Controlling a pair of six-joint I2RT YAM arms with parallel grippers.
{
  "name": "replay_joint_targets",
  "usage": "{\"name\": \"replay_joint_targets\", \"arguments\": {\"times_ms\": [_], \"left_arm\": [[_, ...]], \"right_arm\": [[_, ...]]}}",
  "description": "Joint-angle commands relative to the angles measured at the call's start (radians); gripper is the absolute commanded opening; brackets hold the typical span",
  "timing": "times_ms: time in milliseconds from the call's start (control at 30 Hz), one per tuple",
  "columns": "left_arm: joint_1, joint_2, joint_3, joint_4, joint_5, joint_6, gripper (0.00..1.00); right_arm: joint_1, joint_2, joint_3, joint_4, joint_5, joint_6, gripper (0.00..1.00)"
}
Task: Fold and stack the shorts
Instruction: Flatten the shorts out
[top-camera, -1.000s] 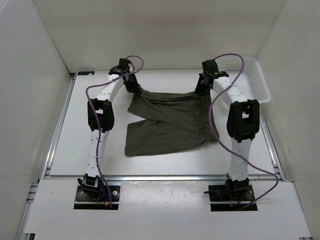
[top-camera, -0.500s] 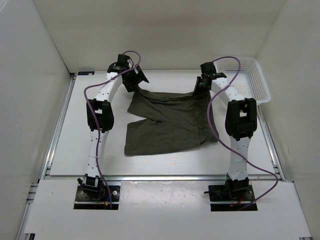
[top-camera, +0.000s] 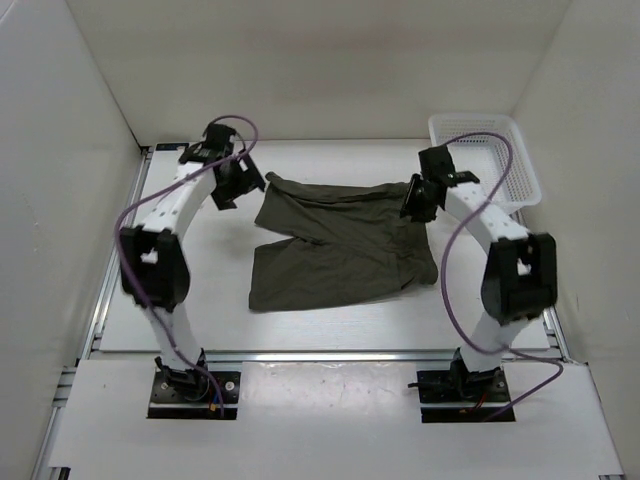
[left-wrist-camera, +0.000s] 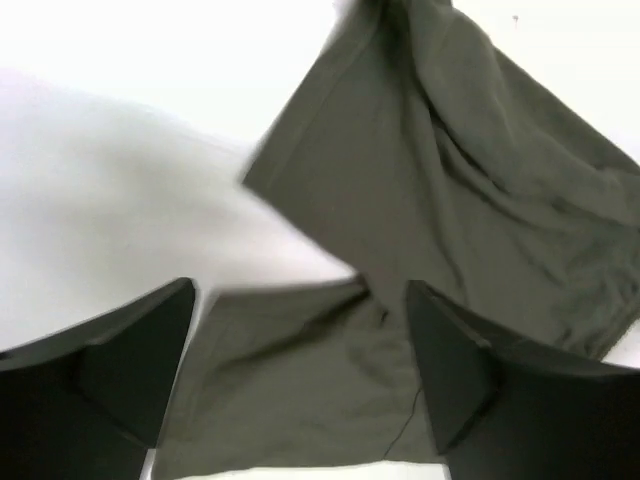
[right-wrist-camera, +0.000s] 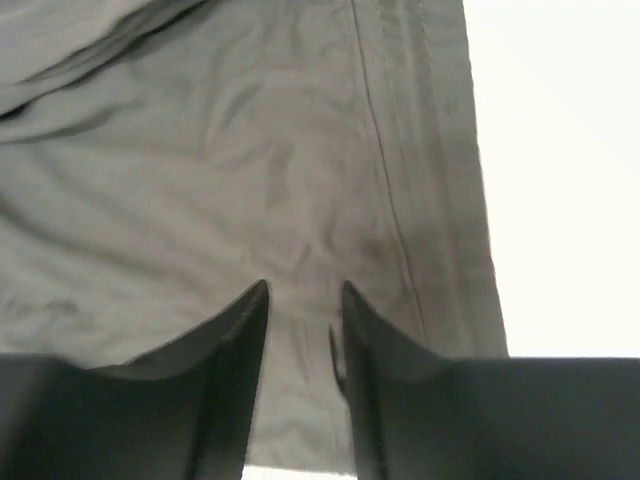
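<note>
Dark olive fabric shorts (top-camera: 340, 245), left gripper (left-wrist-camera: 300, 290) wide apart at 9 o'clock, right gripper (right-wrist-camera: 305, 290) barely parted — pinch your corners evenly.

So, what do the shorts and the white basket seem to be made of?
The shorts: probably a thin woven cloth, maybe cotton or a blend. The dark olive surface is matte, it lies limp with soft wrinkles, and the right wrist view shows stitched seams. The basket: most likely white moulded plastic, since its walls form a regular lattice of small holes. Its finish is hard to judge.
</note>
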Motion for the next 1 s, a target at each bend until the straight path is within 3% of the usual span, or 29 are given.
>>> {"name": "replay_joint_targets", "arguments": {"times_ms": [0, 100, 200, 267, 433, 633, 833, 967], "left_arm": [[0.004, -0.215, -0.223, -0.011, -0.043, 0.008, 0.91], [-0.021, -0.373, -0.467, -0.011, 0.043, -0.031, 0.81], [-0.068, -0.525, -0.633, -0.011, 0.105, -0.087, 0.79], [-0.097, -0.593, -0.77, -0.02, 0.164, -0.162, 0.86], [-0.208, -0.738, -0.959, -0.02, 0.206, -0.294, 0.93], [-0.208, -0.725, -1.02, 0.057, 0.179, -0.292, 0.93], [-0.254, -0.532, -1.022, 0.171, 0.214, -0.245, 0.91], [-0.254, -0.513, -0.994, 0.181, 0.14, -0.245, 0.8]], "right_arm": [[0.005, -0.188, -0.145, 0.031, 0.021, 0.03, 0.42], [0.005, -0.365, -0.3, 0.022, -0.025, 0.061, 0.5], [0.005, -0.497, -0.439, -0.022, -0.058, 0.105, 0.58], [-0.006, -0.558, -0.504, -0.042, -0.105, 0.13, 0.59], [-0.015, -0.711, -0.657, -0.078, -0.17, 0.211, 0.63], [-0.024, -0.762, -0.725, -0.069, -0.188, 0.244, 0.63], [-0.035, -0.762, -0.756, -0.059, -0.155, 0.244, 0.63], [-0.073, -0.736, -0.765, -0.027, -0.136, 0.225, 0.64]]}}
